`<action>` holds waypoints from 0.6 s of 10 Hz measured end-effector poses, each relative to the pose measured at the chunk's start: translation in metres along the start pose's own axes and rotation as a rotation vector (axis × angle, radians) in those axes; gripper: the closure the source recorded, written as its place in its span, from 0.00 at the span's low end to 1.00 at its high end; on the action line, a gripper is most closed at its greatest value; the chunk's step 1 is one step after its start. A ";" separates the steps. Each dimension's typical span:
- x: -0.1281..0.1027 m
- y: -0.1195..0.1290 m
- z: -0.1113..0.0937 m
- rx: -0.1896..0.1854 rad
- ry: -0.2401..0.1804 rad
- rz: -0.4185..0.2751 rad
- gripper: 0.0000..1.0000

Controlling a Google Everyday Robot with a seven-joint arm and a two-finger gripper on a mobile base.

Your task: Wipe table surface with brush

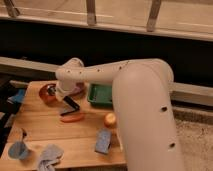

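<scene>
The white arm point(135, 95) reaches left over the wooden bench point(45, 127), and its pincer point(66, 101) hangs low near the back left. A dark slanted shape there looks like the brush point(72, 107), just above an orange-red object point(73, 118); whether the pincer is clamped on it I cannot tell. A red bowl point(46, 93) sits left of it and a green tray point(100, 94) right. Nearer the front lie an orange fruit point(110, 120), a blue sponge point(103, 141), a grey cloth point(49, 156) and a blue cup point(17, 150).
</scene>
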 end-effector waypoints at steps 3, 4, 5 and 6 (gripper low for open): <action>0.021 0.008 -0.011 -0.007 0.013 0.003 1.00; 0.028 0.018 -0.013 -0.017 0.024 -0.001 1.00; 0.034 0.028 -0.014 -0.028 0.037 -0.009 1.00; 0.040 0.042 -0.014 -0.049 0.052 -0.023 1.00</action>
